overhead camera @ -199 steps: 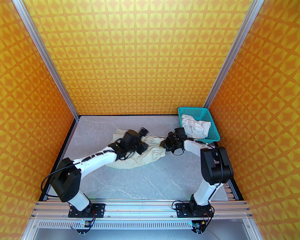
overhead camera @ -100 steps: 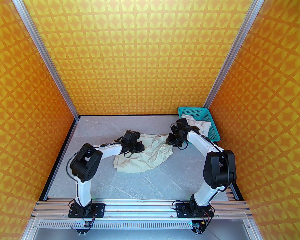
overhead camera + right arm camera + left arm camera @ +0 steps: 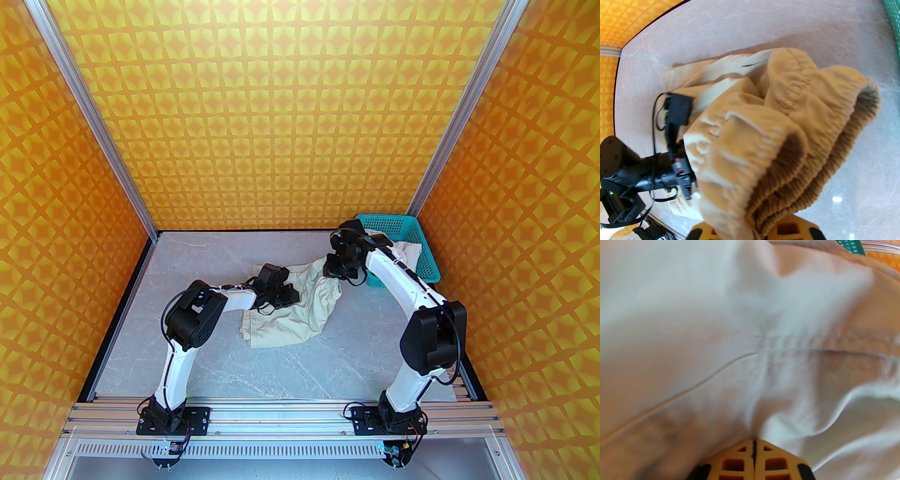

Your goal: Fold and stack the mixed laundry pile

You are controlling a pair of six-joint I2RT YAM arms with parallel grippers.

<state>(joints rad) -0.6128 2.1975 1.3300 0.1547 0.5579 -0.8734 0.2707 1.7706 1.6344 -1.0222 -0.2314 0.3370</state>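
Note:
The beige-cream garment (image 3: 293, 321) lies crumpled mid-table. My left gripper (image 3: 287, 296) rests on its left part; in the left wrist view the fingertips (image 3: 753, 451) are pressed together with folds of the cloth (image 3: 740, 333) running into them. My right gripper (image 3: 332, 271) is shut on the gathered elastic band (image 3: 787, 131) and holds that end lifted off the table, the band bunched over the right gripper (image 3: 759, 232) in its own view. The white shirt (image 3: 408, 251) sits crumpled in the teal basket (image 3: 429, 269), partly hidden behind the right arm.
The basket stands in the back right corner, close behind the right forearm. The left arm's wrist (image 3: 677, 145) shows beside the garment. Bare grey tabletop (image 3: 281, 370) lies in front of the garment, and orange patterned walls (image 3: 300, 117) enclose the table.
The left gripper has closed on the cloth and moved right as its elbow rose. The right gripper has lifted the band back toward the basket, and the garment has bunched rightward.

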